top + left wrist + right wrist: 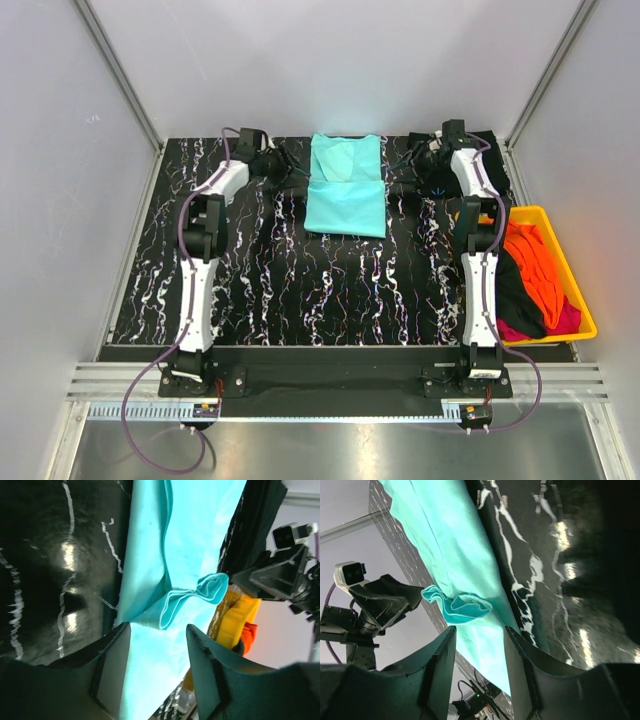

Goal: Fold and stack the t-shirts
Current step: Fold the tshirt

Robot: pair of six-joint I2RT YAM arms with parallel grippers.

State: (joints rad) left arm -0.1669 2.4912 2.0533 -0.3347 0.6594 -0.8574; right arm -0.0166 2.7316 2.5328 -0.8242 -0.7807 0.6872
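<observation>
On black marbled table [300, 290]: one teal t-shirt [346, 185], three shirts [535, 262] in bin [587, 305]; white walls [330, 60]; left gripper [159, 630], right gripper [480, 629] parted, empty.

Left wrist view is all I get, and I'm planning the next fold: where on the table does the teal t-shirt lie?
Observer: The teal t-shirt lies at the far middle of the table, a rough rectangle.
Operator: Is the right gripper holding it?
Observer: No, the right gripper is open and holds nothing.
Operator: What remains?
Observer: The yellow bin at the right edge holds an orange t-shirt, a black t-shirt and a magenta t-shirt.
</observation>
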